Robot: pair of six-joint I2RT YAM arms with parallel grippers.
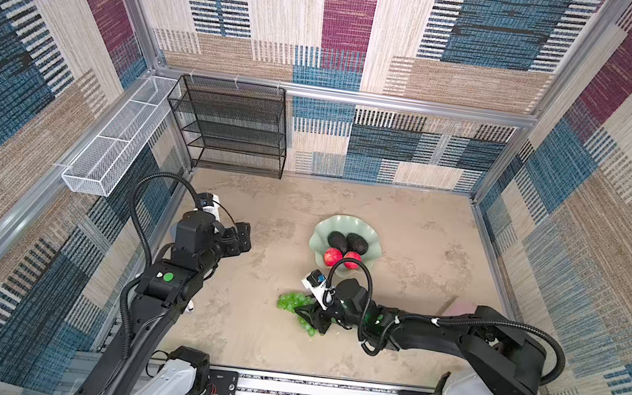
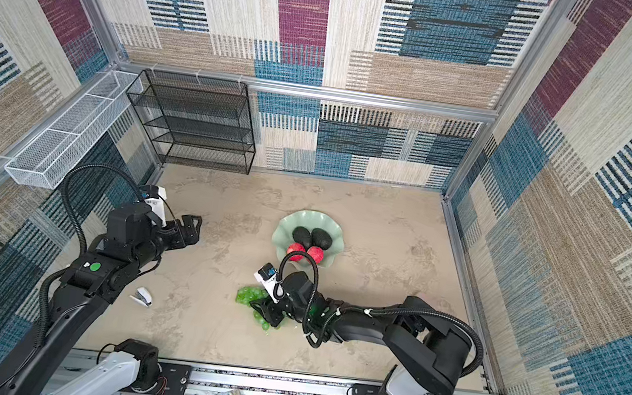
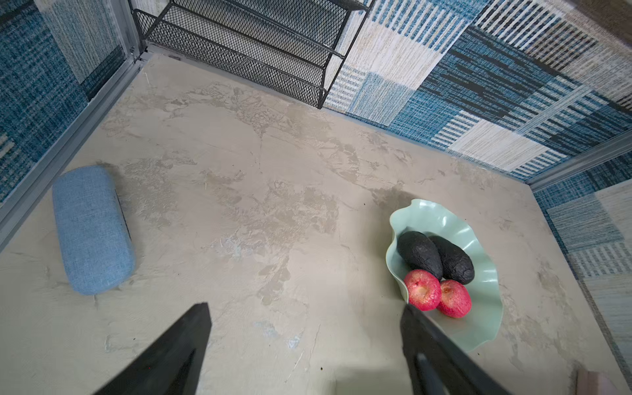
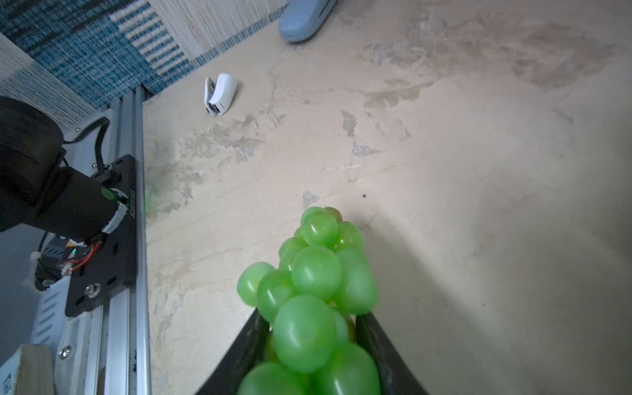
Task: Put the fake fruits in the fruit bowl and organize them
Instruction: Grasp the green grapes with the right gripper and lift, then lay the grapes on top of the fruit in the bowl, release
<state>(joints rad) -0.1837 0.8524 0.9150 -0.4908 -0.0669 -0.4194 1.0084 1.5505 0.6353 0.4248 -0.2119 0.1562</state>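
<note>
1. Grapes (image 4: 314,301): 1 glossy green bunch, clamped in the right gripper (image 4: 313,321). The jaws are closed on the thicker part of the bunch, and the narrower end sticks out past the tips. The hold sits on the bulk of the cluster, probably so that single grapes do not slip free.
2. Location of the bunch: low over the table (image 1: 425,243), near its front middle and outside the bowl. Whether it rests on the surface cannot be told.
3. Fruit bowl (image 1: 327,225): pale mint with a wavy rim, just behind the right gripper in both top views.
4. Bowl contents:
   - 2 avocados (image 1: 337,240) lie side by side at the centre.
   - 2 apples (image 1: 333,257) sit side by side against the near rim, touching the avocados.
   - The fruit is paired by kind, which leaves the far part of the bowl bare, likely as room for the bunch.
5. Left gripper (image 3: 304,309): jaws wide apart and empty, hovering at the table's left, well away from the bowl. It seems parked so that the right arm has a clear path.
6. Non-task items: 1 blue-grey case (image 3: 92,229) and 1 white stapler (image 4: 220,94), both at the left and apart from the fruit.
7. Status, as judged: 4 of 5 fruits are in the bowl. The bunch needs lifting over the apples, and a low pass could knock them.
</note>
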